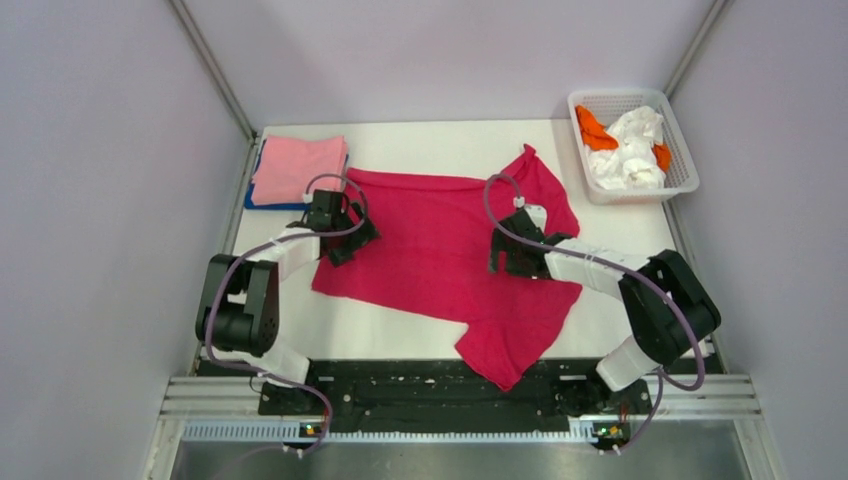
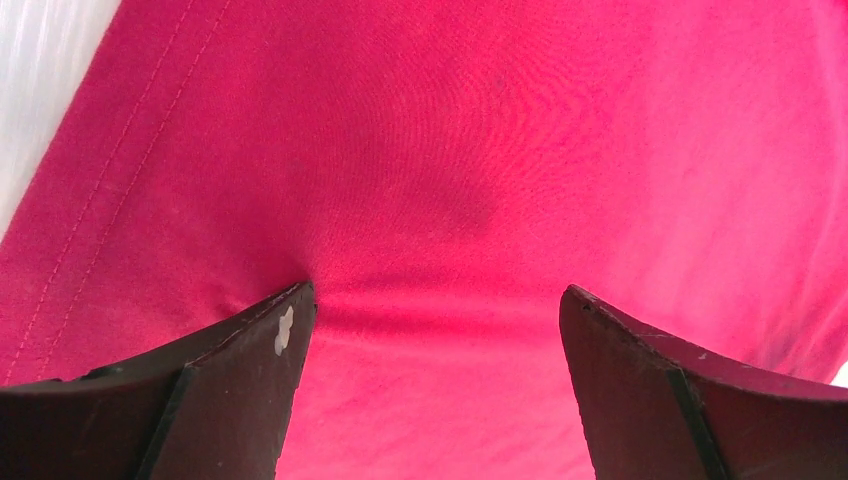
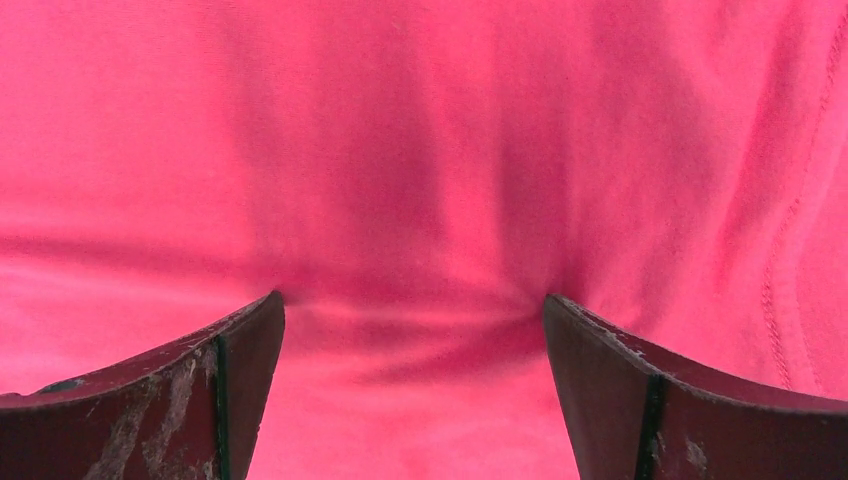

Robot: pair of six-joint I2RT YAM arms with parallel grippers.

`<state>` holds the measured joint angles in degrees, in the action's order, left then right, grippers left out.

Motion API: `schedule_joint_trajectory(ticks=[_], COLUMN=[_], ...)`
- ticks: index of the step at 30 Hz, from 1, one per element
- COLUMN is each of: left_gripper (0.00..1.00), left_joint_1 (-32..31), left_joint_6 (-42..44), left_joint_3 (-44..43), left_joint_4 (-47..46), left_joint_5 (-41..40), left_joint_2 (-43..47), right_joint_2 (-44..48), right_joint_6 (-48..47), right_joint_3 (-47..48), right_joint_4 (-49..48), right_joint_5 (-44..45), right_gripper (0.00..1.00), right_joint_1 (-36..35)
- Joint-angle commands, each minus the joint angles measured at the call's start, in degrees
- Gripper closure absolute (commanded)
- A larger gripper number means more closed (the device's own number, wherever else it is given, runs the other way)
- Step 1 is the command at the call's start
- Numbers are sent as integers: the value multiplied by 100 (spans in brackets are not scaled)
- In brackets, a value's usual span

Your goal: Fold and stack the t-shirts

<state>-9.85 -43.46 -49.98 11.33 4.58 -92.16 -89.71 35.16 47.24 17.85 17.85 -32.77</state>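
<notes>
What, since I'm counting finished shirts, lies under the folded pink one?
Along the left and near edges of the pink t-shirt a blue t-shirt peeks out. The pink one covers the rest, so anything else beneath cannot be seen.

White tabletop (image 1: 430, 140) boxed in by plain pale lilac-grey panels: back wall (image 1: 450, 50), left wall (image 1: 100, 150), right wall (image 1: 780, 150). Aluminium corner posts (image 1: 212, 68) at far corners. Aluminium rail (image 1: 200, 398) along near edge, grey metal surface (image 1: 450, 458) just below it. Soft even light, faint shadows
</notes>
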Motion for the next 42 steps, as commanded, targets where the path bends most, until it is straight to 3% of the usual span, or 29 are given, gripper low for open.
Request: schedule_joint_trajectory(ticks=[1,9,15,19,25,28,36,42], left_gripper=[3,2,1,1,1,1,1,2], left_joint_1=[-256,-933,-956,-818,-208,11,200,340], left_joint_6=[-170,-780,-659,-511,-335,-202,-65,-67], left_joint_3=[833,1447,565,-484,-1584,-2142,-3308,-4067], left_joint_4=[1343,1955,2098,1811,1138,1076,877,972], left_joint_5=[-283,-377,-1371,-1981,-1842,-1726,-1791,-1591], left_joint_2=[583,2021,2254,1751,236,-497,-1780,-2590], right_joint_2=[465,1361,1618,1441,351,-275,-2000,-2423], right_joint_6=[16,-15,-227,-230,185,144,-165,-182], right_joint_3=[-285,-763,-310,249,852,1245,2804,3162], right_joint_4=[753,1084,725,-6,-1399,-1940,-2167,-2027], right_joint_5=[159,76,101,93,-1108,-1239,-1580,-1407], right_gripper=[1,1,1,1,1,1,1,1], right_joint_1=[24,43,48,126,878,977,1051,1066])
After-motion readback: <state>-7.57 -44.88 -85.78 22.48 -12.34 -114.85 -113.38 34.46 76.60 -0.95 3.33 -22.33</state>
